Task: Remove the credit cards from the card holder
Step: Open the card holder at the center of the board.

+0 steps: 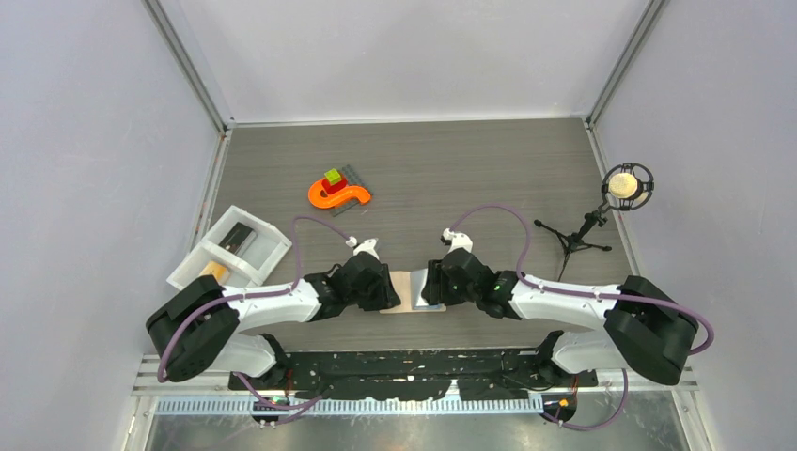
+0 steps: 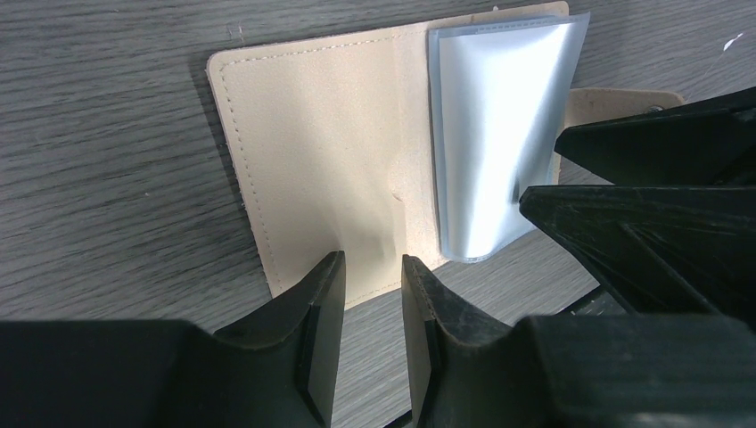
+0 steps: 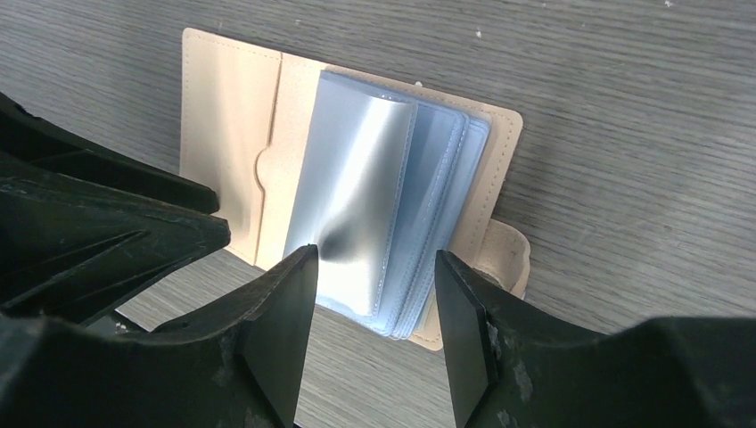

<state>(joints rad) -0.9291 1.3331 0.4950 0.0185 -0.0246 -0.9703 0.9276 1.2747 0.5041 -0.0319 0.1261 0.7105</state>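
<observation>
The card holder (image 1: 402,291) is seen lying open and flat on the tabletop (image 1: 451,178), close to the near edge, between the two arms. Its beige inner flap (image 2: 321,152) is turned towards the left arm, and a stack of clear, pale blue plastic sleeves (image 3: 357,187) is fanned over the other half. A small rounded snap tab (image 3: 506,254) is seen sticking out from under the sleeve side.

The left fingers (image 2: 325,299) are held a little apart, with the near edge of the beige flap showing in the narrow gap between them; whether the tips press on the flap cannot be told. The right fingers (image 3: 290,312) are spread wider, one on each side of the near end of the sleeve stack, and nothing is pinched between them.

The credit cards are found well apart from the card holder, in a white two-compartment tray (image 1: 268,246) at the left side of the tabletop: a dark credit card (image 1: 239,236) in the far compartment and an orange-yellow credit card (image 1: 215,272) in the near one.

Farther back an orange S-shaped toy (image 1: 350,196) carrying red and green blocks is seen, and a microphone on a small tripod (image 1: 627,185) is stood at the right
</observation>
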